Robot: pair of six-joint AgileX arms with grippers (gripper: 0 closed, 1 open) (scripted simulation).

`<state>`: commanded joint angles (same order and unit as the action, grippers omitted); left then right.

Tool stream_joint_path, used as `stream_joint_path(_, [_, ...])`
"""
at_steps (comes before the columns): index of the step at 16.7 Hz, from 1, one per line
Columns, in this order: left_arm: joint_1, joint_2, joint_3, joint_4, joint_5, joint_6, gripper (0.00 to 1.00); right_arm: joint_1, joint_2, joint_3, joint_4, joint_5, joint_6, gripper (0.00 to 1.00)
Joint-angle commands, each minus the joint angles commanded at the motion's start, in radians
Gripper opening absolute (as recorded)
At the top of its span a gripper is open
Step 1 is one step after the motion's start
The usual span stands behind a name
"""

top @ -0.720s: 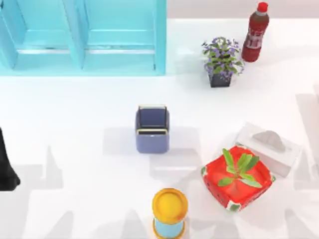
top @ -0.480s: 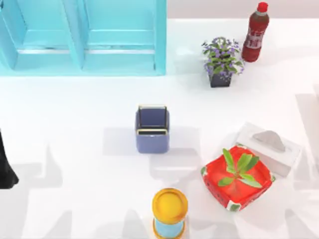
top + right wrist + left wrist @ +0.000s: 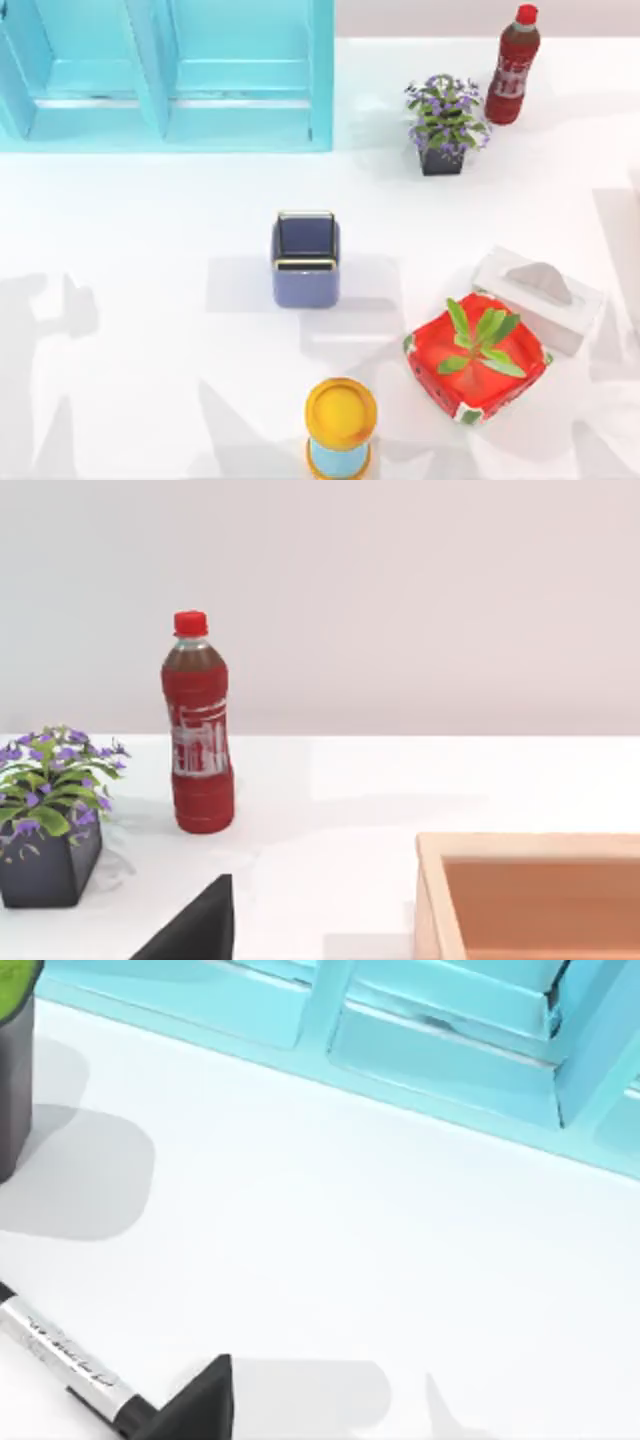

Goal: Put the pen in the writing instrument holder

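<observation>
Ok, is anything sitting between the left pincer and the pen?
Nothing visible does. In the left wrist view the pen lies flat on the table, close to the left pincer, with only bare white surface between them. A dark pot stands farther off, clear of that gap.

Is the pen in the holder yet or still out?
Out. The pen lies on the table; the holder stands upright, nothing sticking out.
</observation>
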<state>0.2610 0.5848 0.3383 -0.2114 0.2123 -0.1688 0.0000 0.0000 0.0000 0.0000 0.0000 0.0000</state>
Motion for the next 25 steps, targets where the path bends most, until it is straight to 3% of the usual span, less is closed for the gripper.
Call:
stream_joint_path(6, [0.236,0.624,0.289,-0.199,0.185,-0.164,1.0,0.0,0.0,0.0,0.0,0.0,0.0,1.0])
stream_joint_path(11, [0.39,0.96,0.491,-0.31,0.3,-0.259,1.0,0.0,0.0,0.0,0.0,0.0,0.0,1.0])
stream_joint_path(15, [0.45,1.09,0.579,-0.345,0.347,-0.293,1.0,0.0,0.0,0.0,0.0,0.0,0.0,1.0])
stream_joint_path(21, [0.448,1.097,0.581,-0.341,0.348,-0.295,1.0,0.0,0.0,0.0,0.0,0.0,0.0,1.0])
stream_joint_path(25, [0.405,1.178,0.575,-0.23,0.338,-0.346,1.0,0.0,0.0,0.0,0.0,0.0,0.0,1.0])
